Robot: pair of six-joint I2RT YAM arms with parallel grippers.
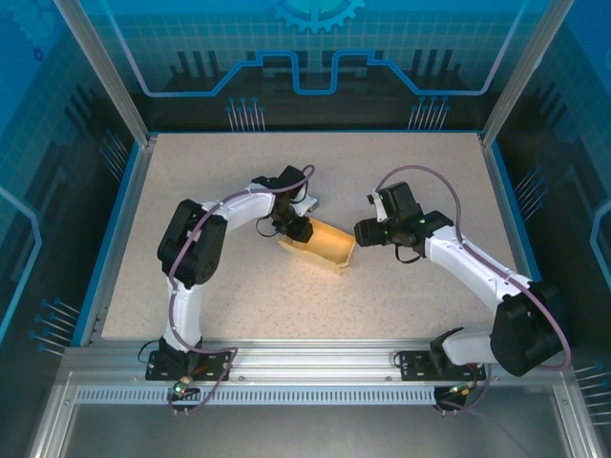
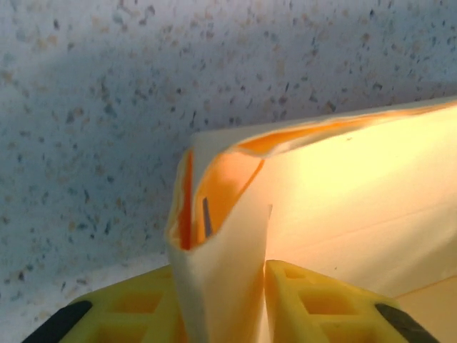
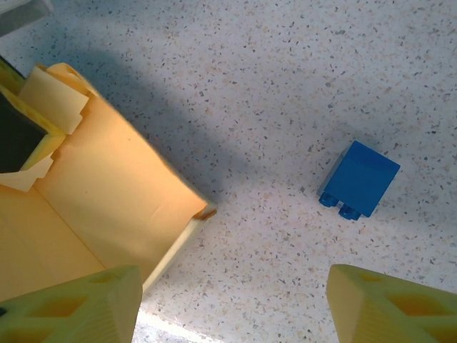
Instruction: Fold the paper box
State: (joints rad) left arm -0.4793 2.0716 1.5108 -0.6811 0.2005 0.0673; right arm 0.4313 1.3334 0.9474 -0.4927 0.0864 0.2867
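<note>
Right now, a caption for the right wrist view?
Open right gripper hovers over the table near paper box and blue brick.

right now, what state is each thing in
paper box: partly folded, walls up, top open, flaps at one end sticking out
left hand: opening around the box's doubled end wall
right hand: open, empty, above the table by the box's corner
blue toy brick: on its side, free, apart from the box
</note>
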